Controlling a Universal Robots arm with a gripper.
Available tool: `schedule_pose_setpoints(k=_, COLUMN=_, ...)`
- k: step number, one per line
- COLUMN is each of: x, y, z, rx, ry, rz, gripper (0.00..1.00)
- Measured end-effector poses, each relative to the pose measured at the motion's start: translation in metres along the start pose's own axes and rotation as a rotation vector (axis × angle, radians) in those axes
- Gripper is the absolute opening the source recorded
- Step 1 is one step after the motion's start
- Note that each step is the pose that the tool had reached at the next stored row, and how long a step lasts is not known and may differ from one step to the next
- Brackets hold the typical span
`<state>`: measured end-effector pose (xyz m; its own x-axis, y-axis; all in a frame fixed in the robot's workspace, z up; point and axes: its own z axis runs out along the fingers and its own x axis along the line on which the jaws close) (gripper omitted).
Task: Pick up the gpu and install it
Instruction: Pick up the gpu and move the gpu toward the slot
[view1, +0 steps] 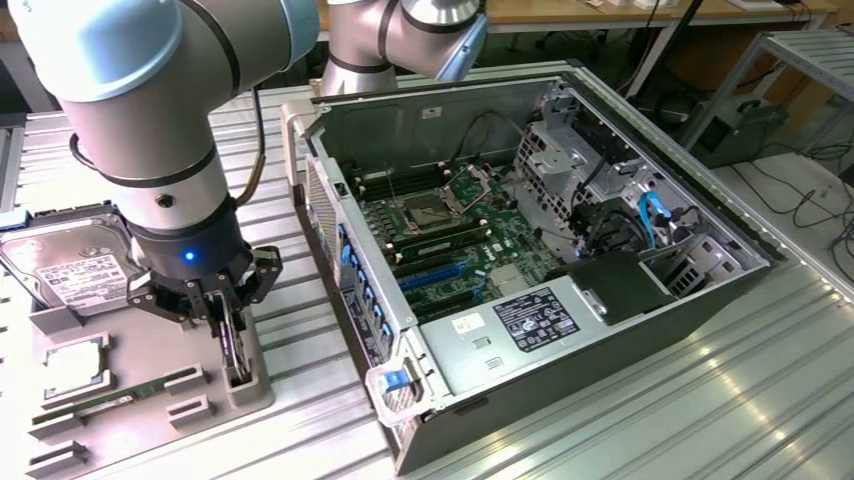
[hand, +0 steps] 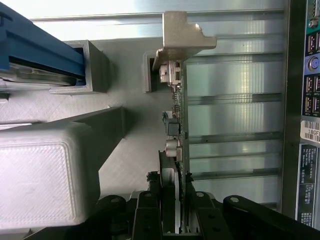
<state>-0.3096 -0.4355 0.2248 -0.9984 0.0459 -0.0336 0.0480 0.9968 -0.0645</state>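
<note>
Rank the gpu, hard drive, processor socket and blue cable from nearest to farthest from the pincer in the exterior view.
1. gpu, on edge right at the pincer.
2. hard drive, to the exterior view's left.
3. processor socket, inside the case.
4. blue cable, farther toward the exterior view's right.

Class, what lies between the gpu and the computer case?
Bare ribbed table, nothing else: the wrist view shows it between the gpu and the case.
</note>
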Motion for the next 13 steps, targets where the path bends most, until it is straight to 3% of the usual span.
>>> schedule_pose_setpoints(k=7, x=0.000, y=-0.0001, z=-0.0019, rx=-0.0001, ry=-0.0001, rz=0.000, gripper=0.27)
schedule_pose_setpoints(k=13, x=0.000, y=-0.0006, z=-0.0101, rx=0.0000, ry=0.0000, rz=0.000, gripper=0.27)
